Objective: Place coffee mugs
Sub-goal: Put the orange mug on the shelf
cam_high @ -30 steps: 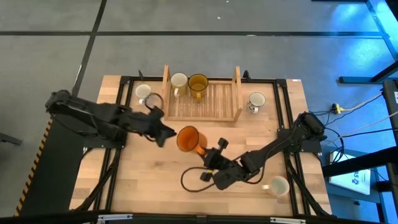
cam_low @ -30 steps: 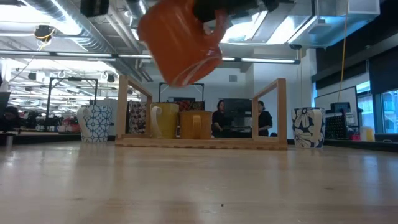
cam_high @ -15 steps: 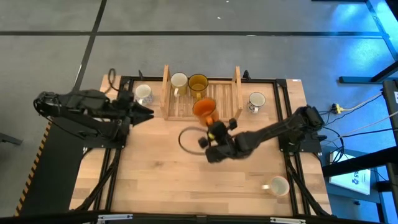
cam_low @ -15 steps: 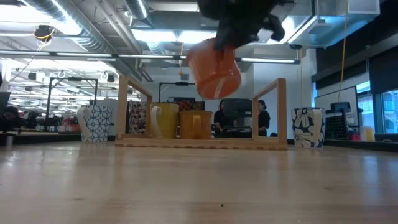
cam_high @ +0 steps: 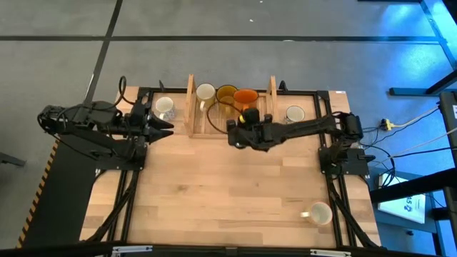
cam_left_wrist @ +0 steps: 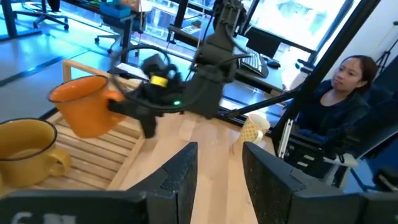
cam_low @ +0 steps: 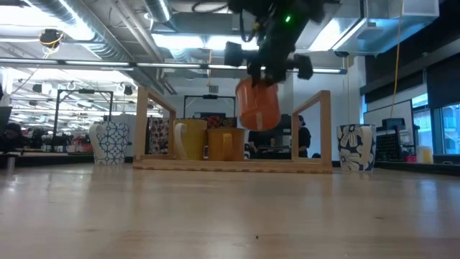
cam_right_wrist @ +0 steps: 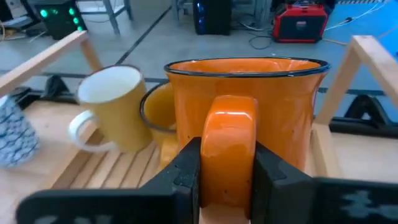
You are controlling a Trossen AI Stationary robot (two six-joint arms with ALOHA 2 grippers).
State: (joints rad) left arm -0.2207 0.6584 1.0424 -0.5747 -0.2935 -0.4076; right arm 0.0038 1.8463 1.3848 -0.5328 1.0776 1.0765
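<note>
My right gripper (cam_high: pixel 246 114) is shut on the orange mug (cam_high: pixel 245 96), which hangs over the far right part of the slatted wooden rack (cam_high: pixel 214 123). The low view shows the orange mug (cam_low: pixel 259 106) above the rack floor. A cream mug (cam_high: pixel 206 93) and an amber mug (cam_high: pixel 227 94) stand upright on the rack's far end. My left gripper (cam_high: pixel 166 126) is open and waits left of the rack, near a patterned white mug (cam_high: pixel 164 107). Another patterned mug (cam_high: pixel 294 114) stands right of the rack, and a white mug (cam_high: pixel 320 212) sits near the table's near right corner. My right gripper pinches the orange mug's handle (cam_right_wrist: pixel 227 146) between its two fingers (cam_right_wrist: pixel 186 168), one on each side of the loop. It comes at the mug from the table's near side. The mug is upright with its mouth up and is lifted clear of the rack.
The rack's two upright end frames (cam_high: pixel 190 103) (cam_high: pixel 273 100) flank the slats. The slats' near half and the table's near half (cam_high: pixel 214 193) lie bare, but for the white mug on the table. A person (cam_left_wrist: pixel 348 93) sits beyond the table's edge in the left wrist view.
My right gripper carried the orange mug from the table's middle toward the far edge, until it was over the rack. The mug turned from tilted to upright. My left arm drew back from the centre toward the left edge, to beside the patterned mug.
</note>
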